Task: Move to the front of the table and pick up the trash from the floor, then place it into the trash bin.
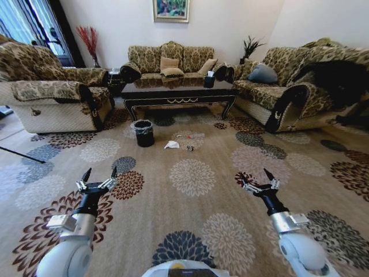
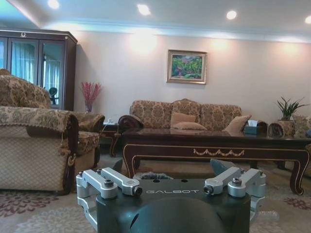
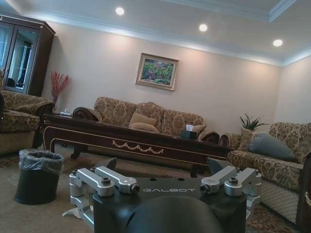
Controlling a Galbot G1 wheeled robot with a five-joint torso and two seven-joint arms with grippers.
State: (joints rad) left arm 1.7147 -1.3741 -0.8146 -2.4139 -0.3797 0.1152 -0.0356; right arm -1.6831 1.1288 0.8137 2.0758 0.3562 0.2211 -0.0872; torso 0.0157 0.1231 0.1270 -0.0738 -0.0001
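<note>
Across the flowered carpet [image 1: 190, 196], as the head view has it, the table [image 1: 179, 92] stands at twelve o'clock with sofas around it, and the robot is well short of it. The trash bin [image 1: 143, 133] sits on the floor at about eleven o'clock, just in front of the table's left end. The trash [image 1: 172, 145], a crumpled white tissue with a couple of tiny scraps just beside it at three o'clock of it, lies near the bin on its right. The left gripper [image 1: 99, 174] hangs low at eight o'clock and the right gripper [image 1: 261, 178] at four o'clock, both with fingers spread apart and holding nothing, both well apart from the trash. From the left wrist view, the left gripper's body fills the lower edge and the table's long apron with pale trim runs across the middle, a small box on its top at two o'clock; the floor scraps cannot be made out there. From the right wrist view, the bin with its crinkled liner stands at nine o'clock, the table behind it, and a sliver of white, likely the tissue, peeks out beside the gripper's body at eight o'clock. Judging by this, the approach is only partly done: the drive up, the pick-up and the drop into the bin all remain.
</note>
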